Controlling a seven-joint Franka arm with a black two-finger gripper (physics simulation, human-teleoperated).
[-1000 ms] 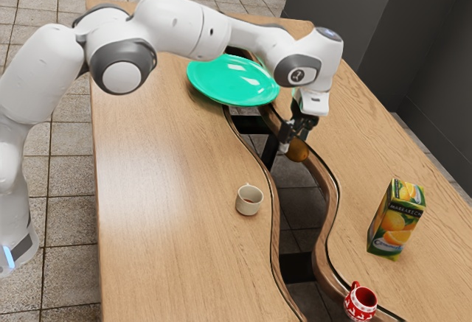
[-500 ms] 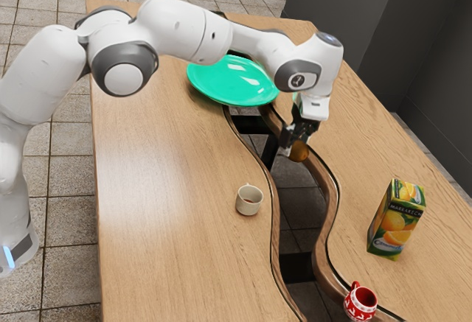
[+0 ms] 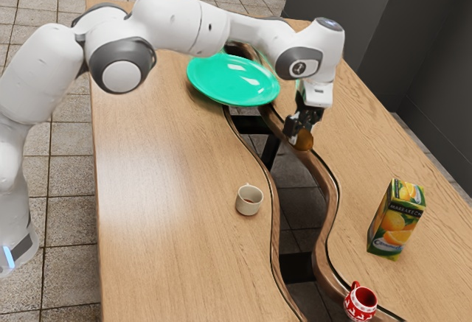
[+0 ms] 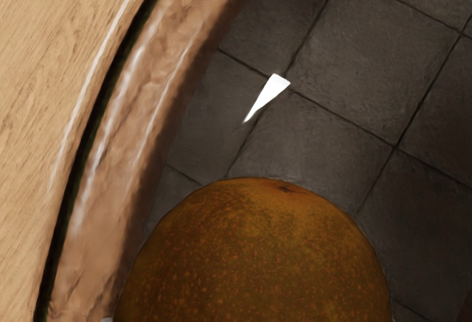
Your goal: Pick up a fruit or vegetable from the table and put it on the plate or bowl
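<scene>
1. End effector: the gripper hangs from the arm with its black fingers closed narrowly on a round orange-brown fruit. The fruit is held off the surface.

2. Task item: the fruit hangs over the wavy gap that splits the table into two wooden slabs, close against the curved edge of the slab on the exterior view's right. In the wrist view the speckled fruit sits directly under the hand, with dark floor tiles beyond it and the rounded table edge just beside it.

3. Target: the green plate lies at the far end of the slab on the exterior view's left, its rim overhanging the gap. It is to the exterior view's left of the gripper and apart from it. Part of the arm crosses above the plate's far rim.

4. Surroundings:
- A small cup stands upright near the gap on the left slab, nearer the camera than the gripper and well apart from it.
- A juice carton stands upright on the right slab.
- A red mug sits at the near edge of the gap.
</scene>
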